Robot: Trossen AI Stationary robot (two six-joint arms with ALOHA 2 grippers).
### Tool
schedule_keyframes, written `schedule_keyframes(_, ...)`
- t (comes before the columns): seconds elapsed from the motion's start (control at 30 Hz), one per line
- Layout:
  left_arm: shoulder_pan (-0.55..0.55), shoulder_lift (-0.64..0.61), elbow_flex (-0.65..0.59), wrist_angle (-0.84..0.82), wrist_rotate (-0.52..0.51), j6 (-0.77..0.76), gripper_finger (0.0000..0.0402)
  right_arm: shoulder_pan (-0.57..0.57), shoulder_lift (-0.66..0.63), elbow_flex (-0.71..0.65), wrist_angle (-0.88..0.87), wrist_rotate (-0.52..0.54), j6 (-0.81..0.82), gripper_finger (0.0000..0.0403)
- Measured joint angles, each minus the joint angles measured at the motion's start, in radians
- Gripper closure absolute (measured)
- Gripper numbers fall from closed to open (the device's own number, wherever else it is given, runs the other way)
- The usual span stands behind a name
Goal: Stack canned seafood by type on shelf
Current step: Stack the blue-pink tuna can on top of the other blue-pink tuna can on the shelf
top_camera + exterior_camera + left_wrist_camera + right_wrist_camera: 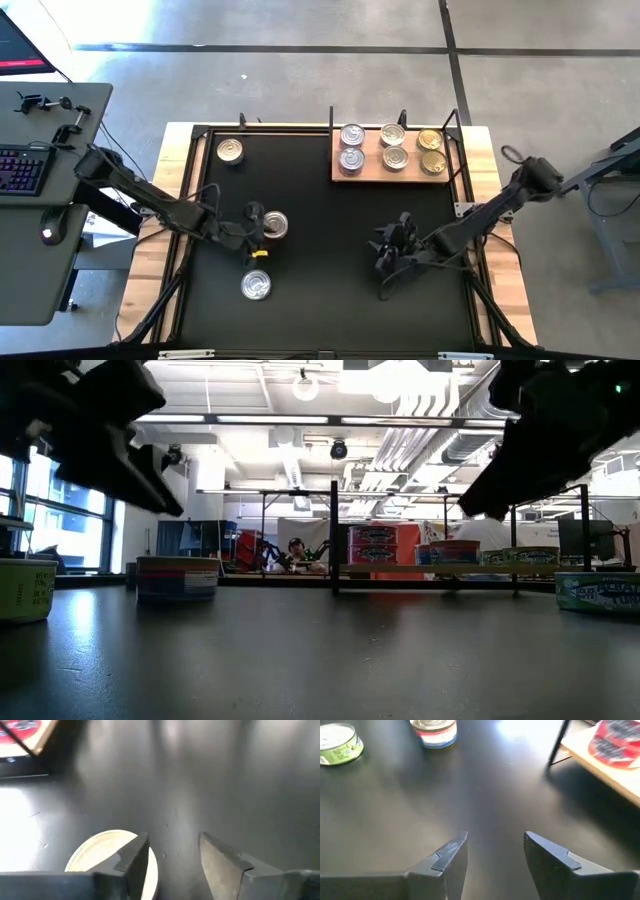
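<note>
High view: your left gripper (258,232) sits spread just beside a tin (273,226); six tins are on the shelf (395,171). Left wrist: a tin lies under one finger (134,862), nothing pinched. Right wrist: your right gripper (495,852) is spread, empty, tins well ahead.

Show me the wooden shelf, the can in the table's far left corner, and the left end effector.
shelf (392,177): high view, bare front edge.
far-left can (230,151): high view, lid centre.
left end effector (257,228): high view, between fingertips.
</note>
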Motion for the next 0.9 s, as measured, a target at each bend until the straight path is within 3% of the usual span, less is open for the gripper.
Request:
schedule_keyframes(0.13,-0.009,0.091,0.000,-0.025,-0.033,0.028,0.0229,0.000,0.109,0.000,0.152,-0.039,-0.040,0.0219)
schedule_keyframes(0.3,0.005,0.218,0.005,0.013,-0.042,0.052,0.0242,-0.011,0.207,-0.001,0.514,-0.274,-0.334,0.0219)
schedule_keyframes(0.4,0.022,0.282,0.005,0.133,-0.040,0.053,0.0263,-0.016,0.229,0.000,0.692,-0.373,-0.476,0.0219)
schedule_keyframes(0.57,0.059,0.385,0.001,0.424,0.039,0.060,0.0316,-0.020,0.229,0.000,0.831,-0.350,-0.685,0.0219)
schedule_keyframes(0.77,0.112,0.567,0.059,0.663,0.141,0.087,0.0388,-0.055,0.246,0.000,0.818,-0.304,-0.889,0.0219)
schedule_keyframes(0.9,0.132,0.679,0.150,0.736,0.149,0.108,0.0396,-0.094,0.291,0.000,0.787,-0.277,-1.017,0.0219)
